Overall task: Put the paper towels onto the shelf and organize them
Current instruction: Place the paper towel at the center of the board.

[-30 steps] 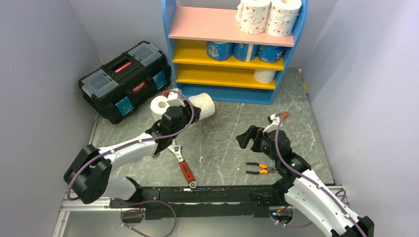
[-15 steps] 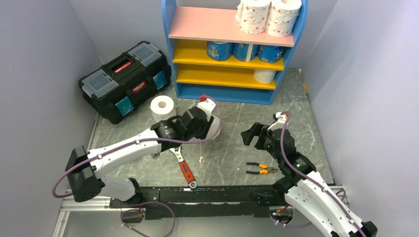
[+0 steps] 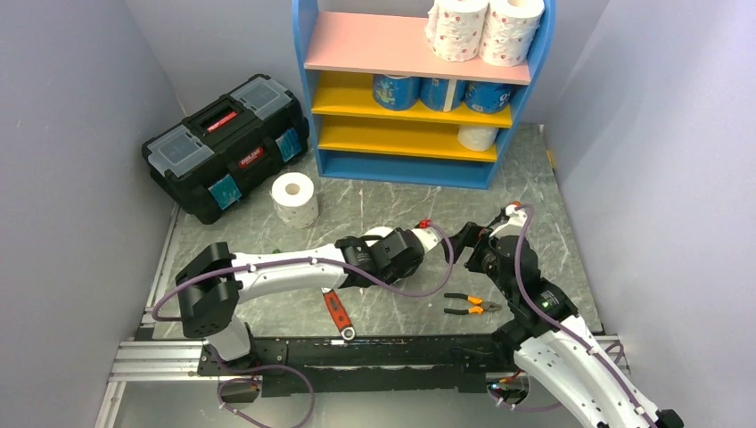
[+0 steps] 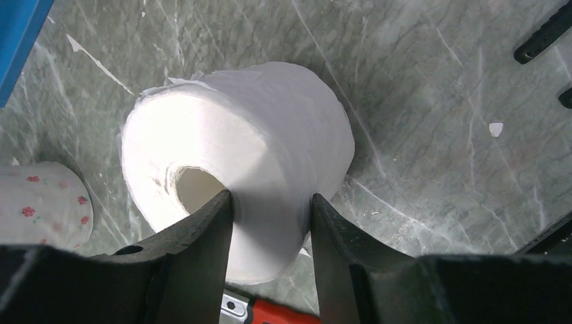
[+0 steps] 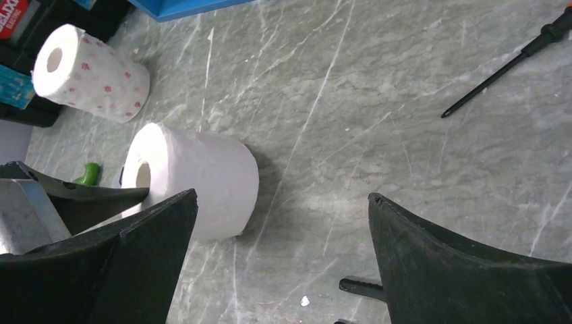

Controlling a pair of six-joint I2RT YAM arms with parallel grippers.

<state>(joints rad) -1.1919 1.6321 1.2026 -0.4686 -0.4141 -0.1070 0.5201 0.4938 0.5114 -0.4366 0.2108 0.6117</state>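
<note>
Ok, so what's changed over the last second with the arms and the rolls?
The left gripper, shut on the plain roll, has carried it away from the dotted roll, rightward and back toward the robot, up close to the right gripper. The right gripper stayed open and barely shifted. The dotted roll, the shelf, the toolbox and the pliers stayed put.

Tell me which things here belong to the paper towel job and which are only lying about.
Job: plain roll in the left gripper; loose pink-dotted roll; stored rolls; shelf.
Lying about: black toolbox, red-handled wrench, pliers, screwdriver.
</note>
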